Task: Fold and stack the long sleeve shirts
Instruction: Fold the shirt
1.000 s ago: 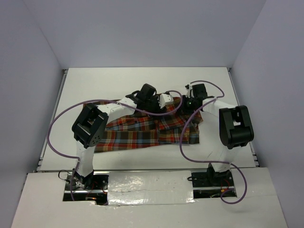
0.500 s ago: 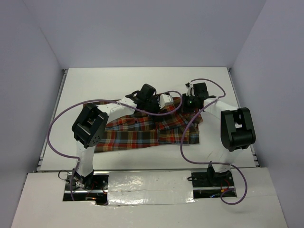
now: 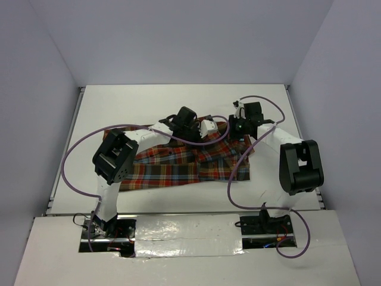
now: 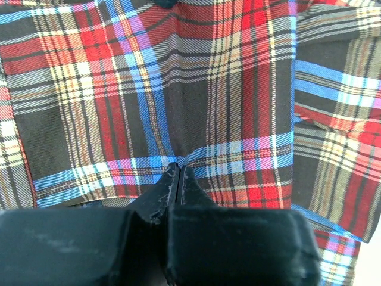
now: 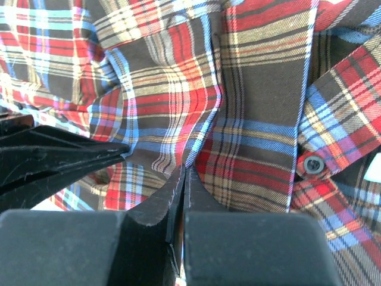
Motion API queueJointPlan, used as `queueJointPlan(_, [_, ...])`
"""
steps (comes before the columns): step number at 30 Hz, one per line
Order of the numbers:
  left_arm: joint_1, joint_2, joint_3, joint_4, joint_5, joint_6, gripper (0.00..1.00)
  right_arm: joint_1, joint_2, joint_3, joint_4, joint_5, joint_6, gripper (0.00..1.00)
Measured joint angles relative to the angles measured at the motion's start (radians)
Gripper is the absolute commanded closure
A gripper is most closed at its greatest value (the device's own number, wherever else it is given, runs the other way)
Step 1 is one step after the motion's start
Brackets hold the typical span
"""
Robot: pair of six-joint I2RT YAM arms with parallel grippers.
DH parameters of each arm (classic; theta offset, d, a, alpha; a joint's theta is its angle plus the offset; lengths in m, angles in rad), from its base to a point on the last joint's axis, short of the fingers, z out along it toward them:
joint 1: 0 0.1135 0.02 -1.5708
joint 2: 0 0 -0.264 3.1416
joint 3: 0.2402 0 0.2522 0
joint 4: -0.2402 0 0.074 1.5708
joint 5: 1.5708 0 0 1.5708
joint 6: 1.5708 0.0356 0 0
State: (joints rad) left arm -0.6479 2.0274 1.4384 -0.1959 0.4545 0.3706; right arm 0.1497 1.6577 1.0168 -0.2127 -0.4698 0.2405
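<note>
Since approx 1 s ago: R arm's elbow has swung outward and lower in top view, both wrists nudged along the far edge of the plaid shirt, and the L jaws have gone from apart to shut.

Now the L gripper is closed tip-to-tip w/ plaid nipped at the tips; creases run into them. R gripper is the same: shut, fabric puckered into the tips, a dark button just beside.

Shirt lies mid-table, spread L-R and rumpled, w/ both grippers near each other at its far edge.

Progress, my read: early. No clean fold, can't make out the sleeves, nothing stacked, only one shirt in view. Still to do: bring the far edge over, flatten, finish the folds, stack.
</note>
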Motion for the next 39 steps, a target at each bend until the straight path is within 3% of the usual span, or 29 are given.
queueJointPlan(5, [0.000,0.000,0.068,-0.079,0.013,-0.003,1.00,0.000,-0.069,-0.019,-0.036,0.004,-0.001,1.00])
queueJointPlan(10, [0.000,-0.011,0.163,-0.151,0.026,-0.003,1.00,0.000,-0.294,-0.092,-0.084,0.034,0.001,1.00])
queueJointPlan(15, [-0.020,-0.082,0.172,-0.218,0.069,-0.003,1.00,0.003,-0.520,-0.178,-0.120,0.035,0.019,1.00])
queueJointPlan(21, [-0.061,-0.206,0.150,-0.311,0.105,0.000,1.00,0.002,-0.677,-0.242,-0.209,0.035,0.037,1.00])
queueJointPlan(31, [-0.108,-0.288,0.093,-0.366,0.133,-0.013,1.00,0.002,-0.707,-0.245,-0.257,-0.019,0.039,1.00])
queueJointPlan(39, [-0.088,-0.283,0.072,-0.325,0.091,-0.114,1.00,0.003,-0.521,-0.188,-0.288,-0.021,0.039,1.00])
